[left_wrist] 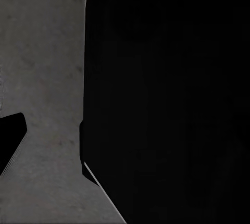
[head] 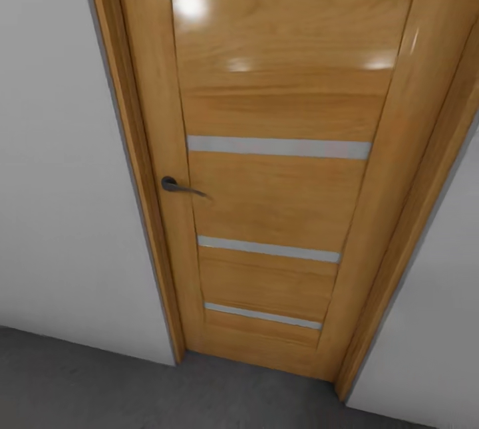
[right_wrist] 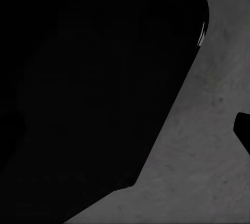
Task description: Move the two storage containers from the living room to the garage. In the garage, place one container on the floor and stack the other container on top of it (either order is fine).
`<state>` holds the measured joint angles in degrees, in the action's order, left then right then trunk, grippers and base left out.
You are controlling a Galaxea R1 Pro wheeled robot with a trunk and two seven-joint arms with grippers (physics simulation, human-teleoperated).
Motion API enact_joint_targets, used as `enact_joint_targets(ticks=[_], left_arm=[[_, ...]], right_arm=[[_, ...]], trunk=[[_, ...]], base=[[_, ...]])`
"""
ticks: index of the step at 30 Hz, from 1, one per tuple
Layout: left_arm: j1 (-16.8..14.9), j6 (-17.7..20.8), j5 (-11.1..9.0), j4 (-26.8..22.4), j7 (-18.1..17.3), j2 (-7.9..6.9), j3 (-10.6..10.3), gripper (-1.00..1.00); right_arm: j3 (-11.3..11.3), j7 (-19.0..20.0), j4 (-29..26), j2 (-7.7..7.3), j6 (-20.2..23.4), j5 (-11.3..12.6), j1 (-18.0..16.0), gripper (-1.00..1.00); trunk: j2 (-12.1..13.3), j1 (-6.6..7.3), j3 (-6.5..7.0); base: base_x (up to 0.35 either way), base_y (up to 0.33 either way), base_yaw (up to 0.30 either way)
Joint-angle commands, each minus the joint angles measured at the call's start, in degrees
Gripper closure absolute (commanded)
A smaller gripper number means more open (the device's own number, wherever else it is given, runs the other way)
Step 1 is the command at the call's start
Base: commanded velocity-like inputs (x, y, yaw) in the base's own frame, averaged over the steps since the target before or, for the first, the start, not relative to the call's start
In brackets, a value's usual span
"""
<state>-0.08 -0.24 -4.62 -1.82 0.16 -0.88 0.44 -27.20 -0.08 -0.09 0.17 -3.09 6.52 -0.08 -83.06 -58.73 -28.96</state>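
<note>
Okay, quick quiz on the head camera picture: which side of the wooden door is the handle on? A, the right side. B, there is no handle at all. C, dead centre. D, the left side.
D: in the head view the dark lever handle sits near the left edge of the wooden door, close to the frame and the pale wall beyond it.
</note>
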Motion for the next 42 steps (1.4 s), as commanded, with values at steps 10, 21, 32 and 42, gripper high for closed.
enact_joint_targets(ticks=[10, 21, 32, 42], left_arm=[[0.0, 0.0, -0.5, 0.0, 0.0, 0.08, 0.0, -1.00], [0.0, 0.0, -0.5, 0.0, 0.0, 0.08, 0.0, -1.00], [0.0, 0.0, -0.5, 0.0, 0.0, 0.02, 0.0, -1.00], [0.0, 0.0, -0.5, 0.0, 0.0, 0.07, 0.0, -1.00]], right_arm=[[-0.5, 0.0, 0.0, 0.08, -0.2, 0.6, 0.0, -1.00], [-0.5, 0.0, 0.0, 0.09, -0.2, 0.6, 0.0, -1.00], [-0.5, 0.0, 0.0, 0.06, -0.1, 0.6, 0.0, -1.00], [-0.5, 0.1, 0.0, 0.00, -0.1, 0.6, 0.0, -1.00]], trunk=[[0.0, 0.00, -0.04], [0.0, 0.00, -0.04], [0.0, 0.00, -0.04], [0.0, 0.00, -0.04]], base=[[0.179, 0.000, -0.087], [0.299, 0.000, -0.001], [0.038, 0.000, 0.000], [0.000, 0.000, 0.000]])
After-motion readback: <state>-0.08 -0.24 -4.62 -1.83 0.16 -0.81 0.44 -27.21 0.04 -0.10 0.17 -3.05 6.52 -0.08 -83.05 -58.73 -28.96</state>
